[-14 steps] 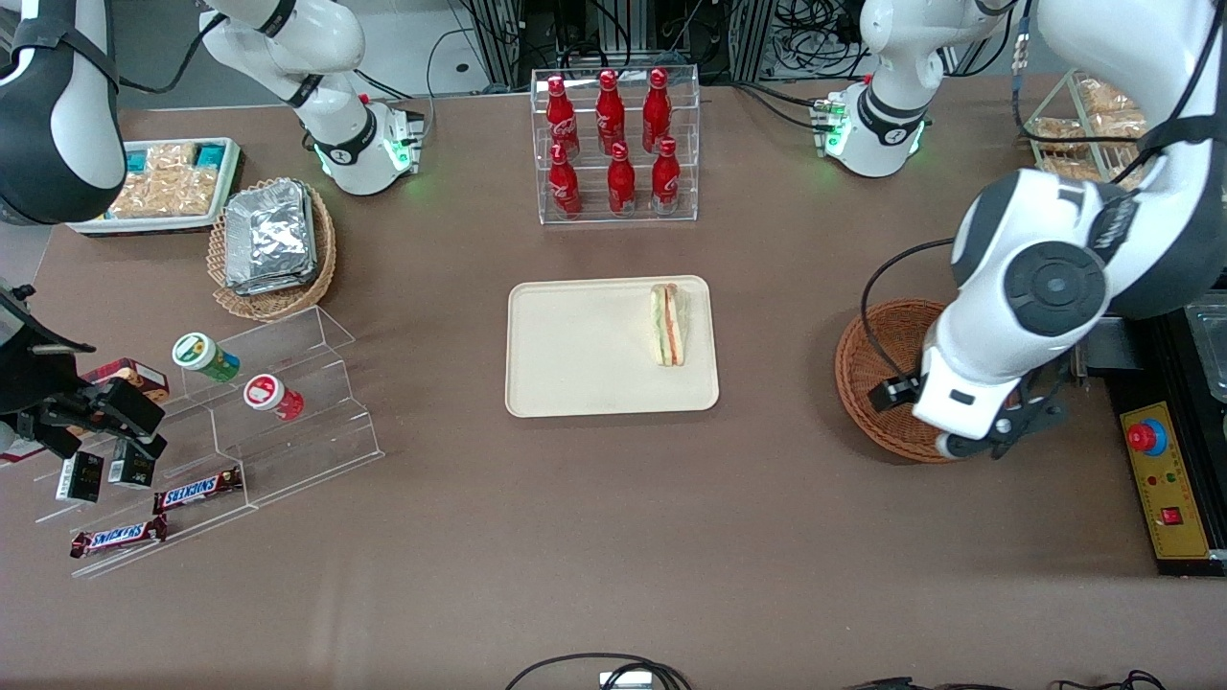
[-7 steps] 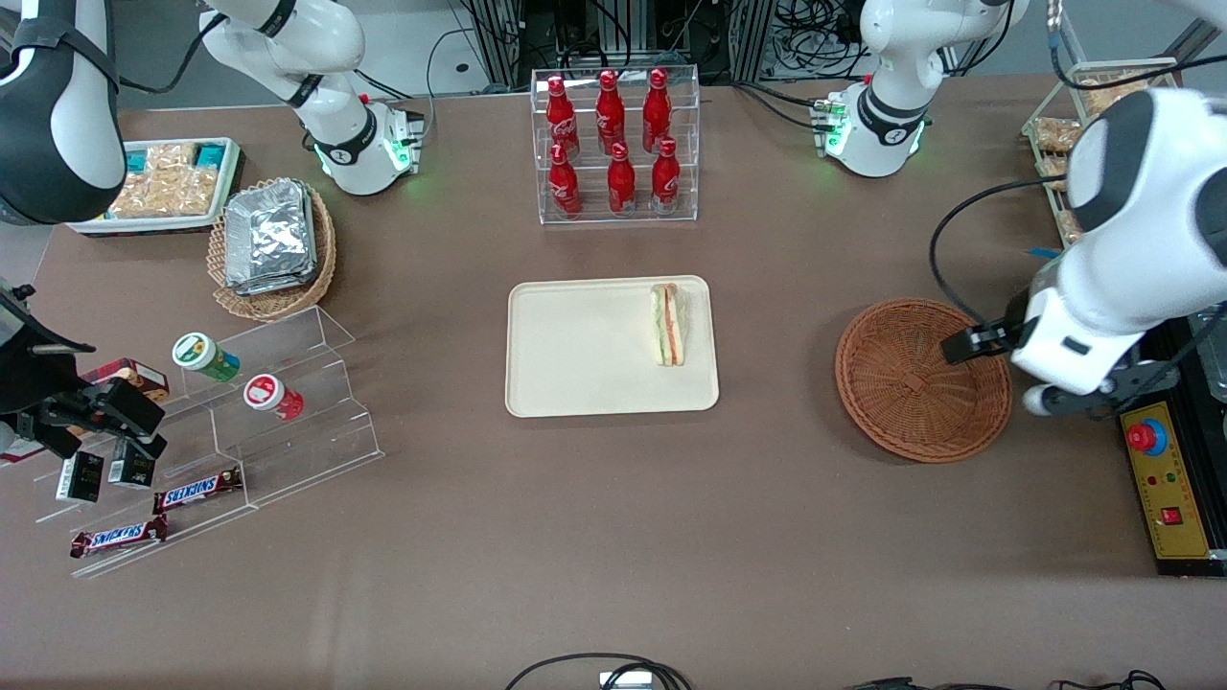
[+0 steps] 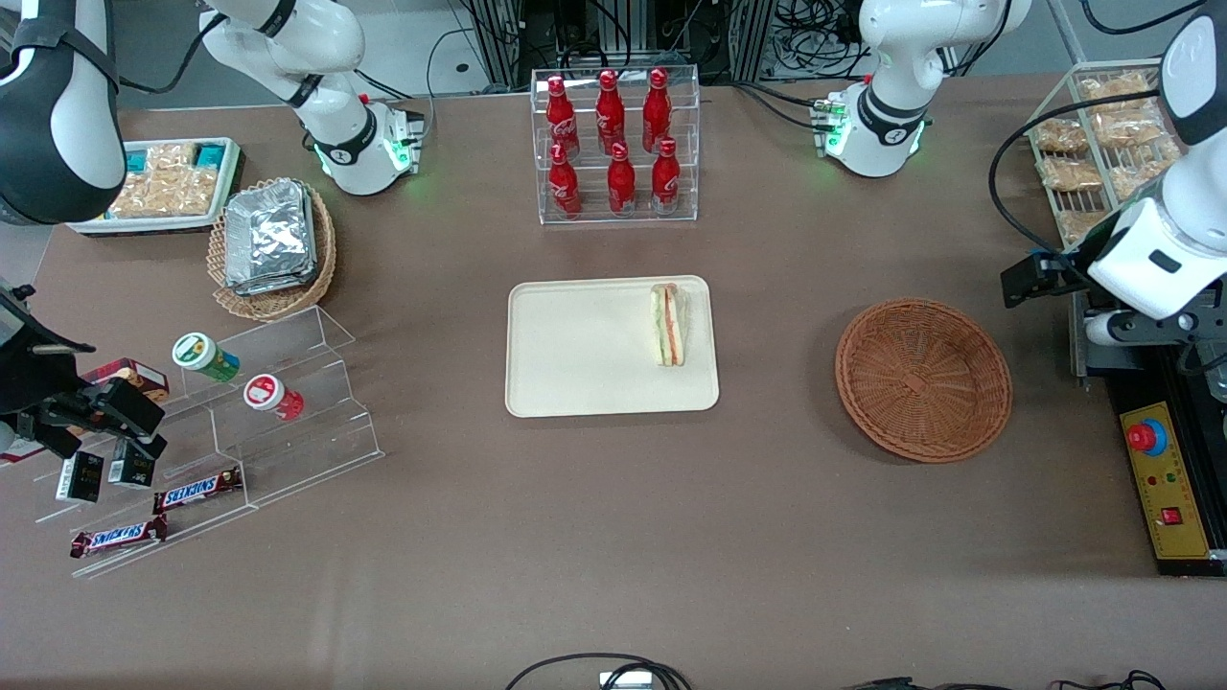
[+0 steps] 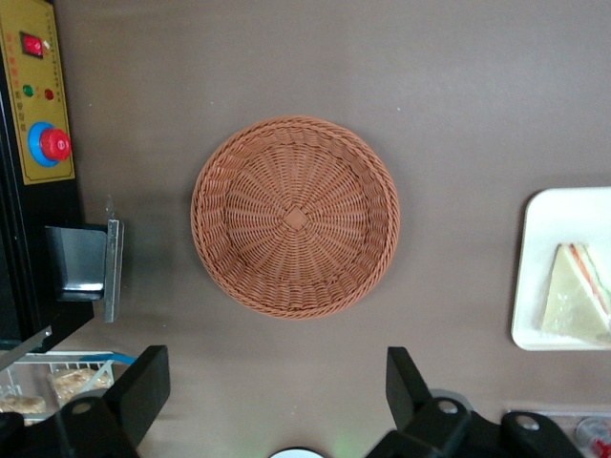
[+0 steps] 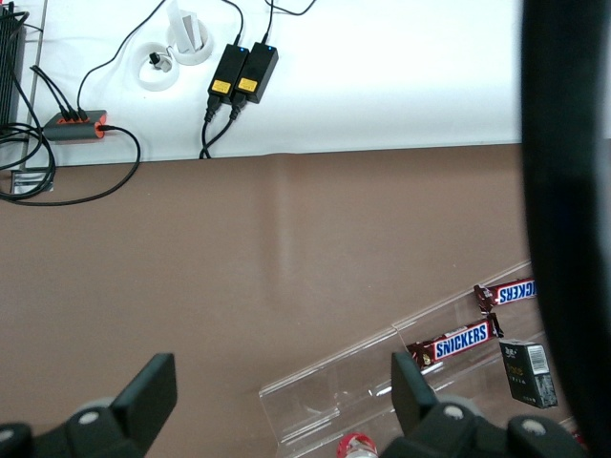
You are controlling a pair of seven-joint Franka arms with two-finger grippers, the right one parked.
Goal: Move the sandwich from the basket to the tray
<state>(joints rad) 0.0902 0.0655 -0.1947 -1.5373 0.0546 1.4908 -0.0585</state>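
Note:
The sandwich [image 3: 669, 324] lies on the cream tray [image 3: 585, 355], near the tray edge that faces the basket. It also shows in the left wrist view [image 4: 573, 301] on the tray [image 4: 535, 286]. The reddish-brown wicker basket [image 3: 923, 379] holds nothing and shows whole in the left wrist view [image 4: 295, 217]. My left gripper [image 4: 275, 367] is open and holds nothing. In the front view the gripper [image 3: 1136, 326] hangs high at the working arm's end of the table, to the side of the basket and well apart from it.
A clear rack of red bottles [image 3: 618, 144] stands farther from the front camera than the tray. A control box with a red button [image 3: 1165, 479] and a wire rack of bagged snacks [image 3: 1093, 144] sit near my gripper. Acrylic steps with candy bars [image 3: 240, 422] and a tan foil-packet basket [image 3: 273, 244] lie toward the parked arm's end.
My left arm has drawn back from over the basket toward the working arm's end of the table and farther from the front camera, uncovering the whole basket. The sandwich has not moved.

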